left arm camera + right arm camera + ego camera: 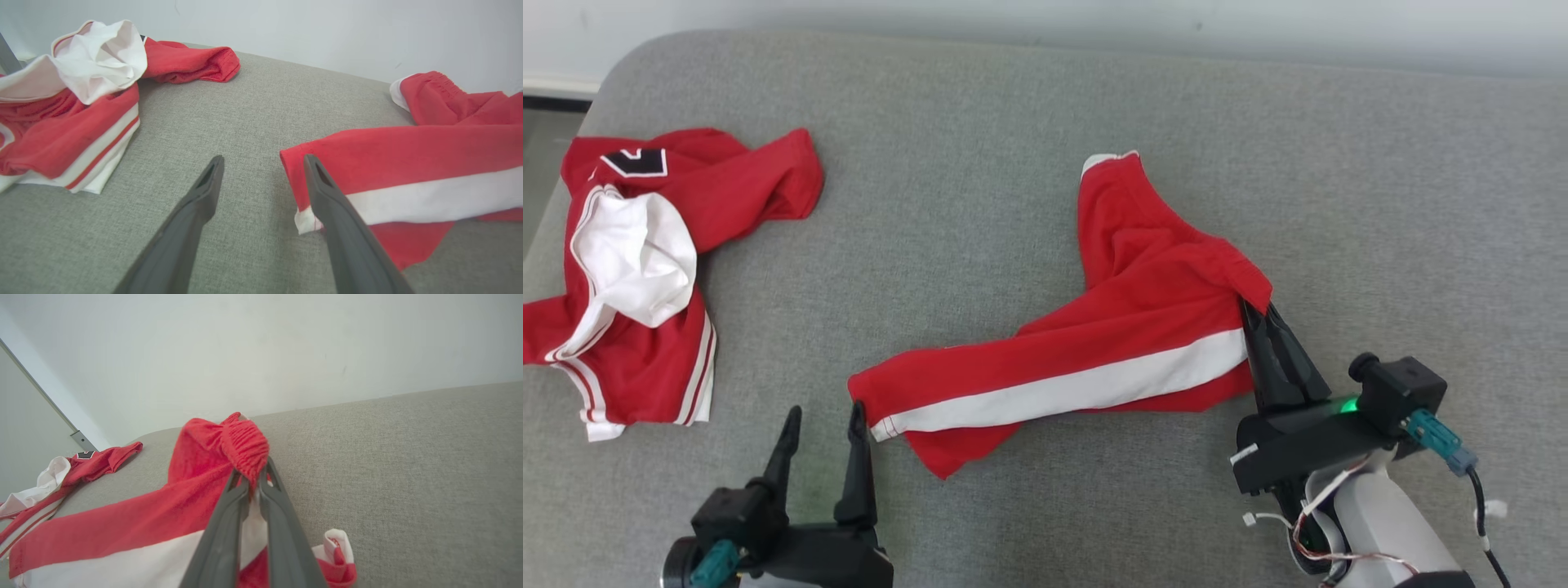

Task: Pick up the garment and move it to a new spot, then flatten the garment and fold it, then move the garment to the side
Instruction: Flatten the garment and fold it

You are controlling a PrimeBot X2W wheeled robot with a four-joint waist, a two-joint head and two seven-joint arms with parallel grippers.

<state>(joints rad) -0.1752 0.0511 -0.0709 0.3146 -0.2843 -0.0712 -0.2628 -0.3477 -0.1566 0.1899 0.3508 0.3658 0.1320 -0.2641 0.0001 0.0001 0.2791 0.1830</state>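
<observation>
The garment [1094, 359] is a pair of red trousers with a white side stripe, lying crumpled and bent across the grey cushion. My right gripper [1256, 314] is shut on its elastic waistband, which bunches up over the fingertips in the right wrist view [245, 445]. My left gripper [824, 410] stands open at the lower left, beside the leg cuff [304, 216]. One of its fingers [327, 196] lies right against the cuff's edge, and only bare cushion shows between the two fingers. The trouser leg [408, 159] stretches off to the right of that gripper [263, 160].
A second red and white garment, a jersey [645, 269], lies heaped at the cushion's left end [61, 122] [53, 486]. The grey cushion [1013, 163] runs to a pale wall [286, 343] at the back, and its rounded left corner drops to the floor [547, 139].
</observation>
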